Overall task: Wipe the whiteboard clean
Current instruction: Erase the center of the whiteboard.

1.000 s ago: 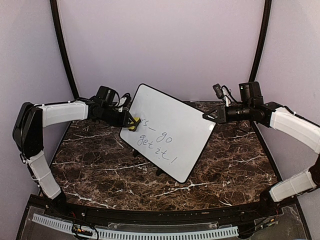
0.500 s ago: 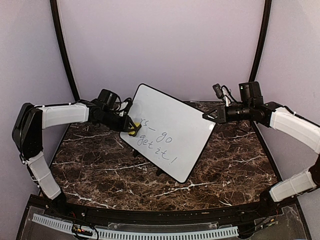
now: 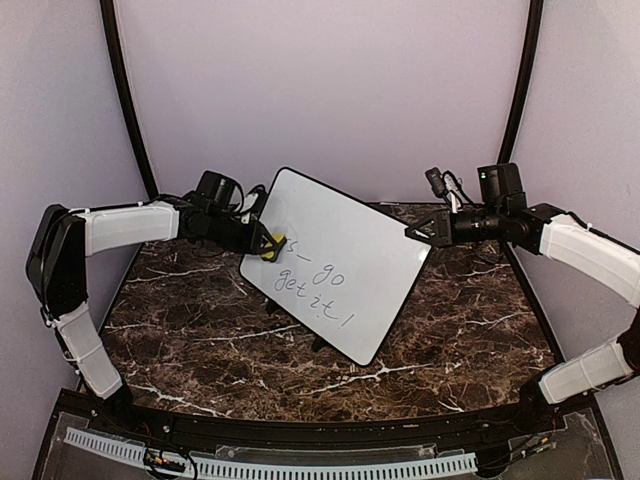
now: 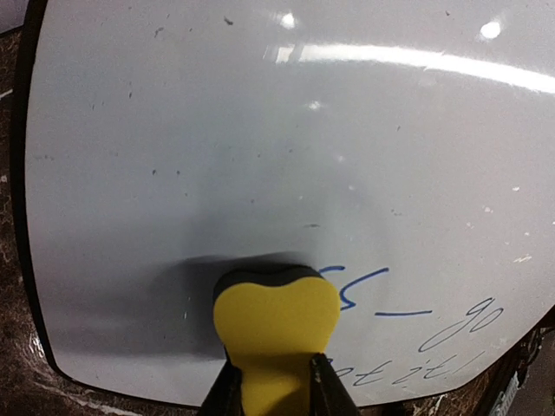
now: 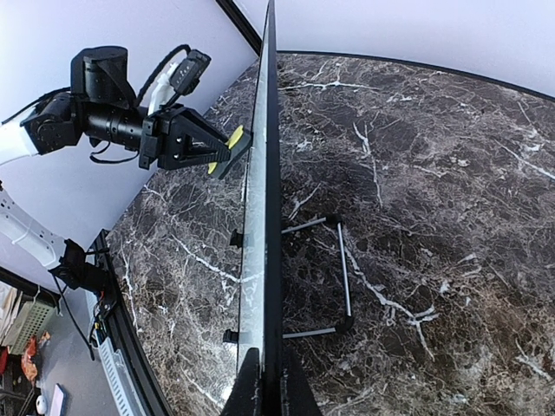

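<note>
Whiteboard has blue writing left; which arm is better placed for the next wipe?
Left. The left end effector holds the yellow eraser against the whiteboard, right beside the blue writing. The right end effector is shut on the board's edge, steadying it.

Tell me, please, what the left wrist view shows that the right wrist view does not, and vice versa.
Only the left wrist view shows the writing face of the large glossy white rectangular whiteboard, with blue handwriting at lower right and glare along the top. Only the right wrist view shows that board edge-on, its thin silver-grey metal stand behind, the left gripper from outside, and the right gripper shut on the board's edge. Both show the small yellow eraser block pinched by the left gripper against the board, and the dark veined marble table.
</note>
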Motion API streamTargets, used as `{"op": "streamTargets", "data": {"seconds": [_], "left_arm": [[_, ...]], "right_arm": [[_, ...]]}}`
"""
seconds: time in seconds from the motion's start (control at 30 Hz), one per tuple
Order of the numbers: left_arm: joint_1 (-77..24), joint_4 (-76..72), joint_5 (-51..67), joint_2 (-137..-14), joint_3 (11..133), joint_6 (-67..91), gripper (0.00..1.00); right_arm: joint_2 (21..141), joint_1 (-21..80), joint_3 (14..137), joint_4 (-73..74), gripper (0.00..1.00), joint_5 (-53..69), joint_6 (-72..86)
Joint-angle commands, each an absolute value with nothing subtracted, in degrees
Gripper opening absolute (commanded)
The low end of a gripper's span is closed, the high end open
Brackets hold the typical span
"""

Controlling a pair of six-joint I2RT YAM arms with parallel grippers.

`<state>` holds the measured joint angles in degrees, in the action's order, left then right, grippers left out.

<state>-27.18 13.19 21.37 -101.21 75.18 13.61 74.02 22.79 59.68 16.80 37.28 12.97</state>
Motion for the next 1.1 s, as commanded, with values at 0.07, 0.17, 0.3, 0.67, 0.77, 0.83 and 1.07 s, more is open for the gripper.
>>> {"op": "streamTargets", "data": {"seconds": [0.07,0.17,0.3,0.67,0.77,0.83,1.07], "left_arm": [[-27.47,13.22,21.17,-97.1,66.49,14.15,0.04],[-27.51,13.26,21.6,-97.18,66.84,14.19,0.04],[-27.61,13.34,21.79,-98.77,70.34,13.97,0.04],[-27.67,15.47,21.13,-104.66,82.07,12.48,0.04],[-27.67,16.41,21.18,-104.02,81.4,12.48,0.04],[-27.64,16.38,21.26,-102.89,79.34,12.57,0.04],[-27.99,15.16,21.5,-98.26,69.96,12.91,0.03]], "right_arm": [[74.85,24.65,60.72,15.2,0.0,39.77,6.68],[74.97,24.78,60.73,15.24,0.0,39.9,6.68],[74.59,24.86,60.68,15.41,0.0,39.69,6.68],[74.43,25.03,60.72,15.53,0.0,39.61,6.68],[74.62,25.05,60.86,15.53,0.0,39.64,6.68],[74.74,25.05,60.88,15.48,0.0,39.63,6.61],[75.03,25.0,60.84,15.38,0.0,39.73,6.59]]}}
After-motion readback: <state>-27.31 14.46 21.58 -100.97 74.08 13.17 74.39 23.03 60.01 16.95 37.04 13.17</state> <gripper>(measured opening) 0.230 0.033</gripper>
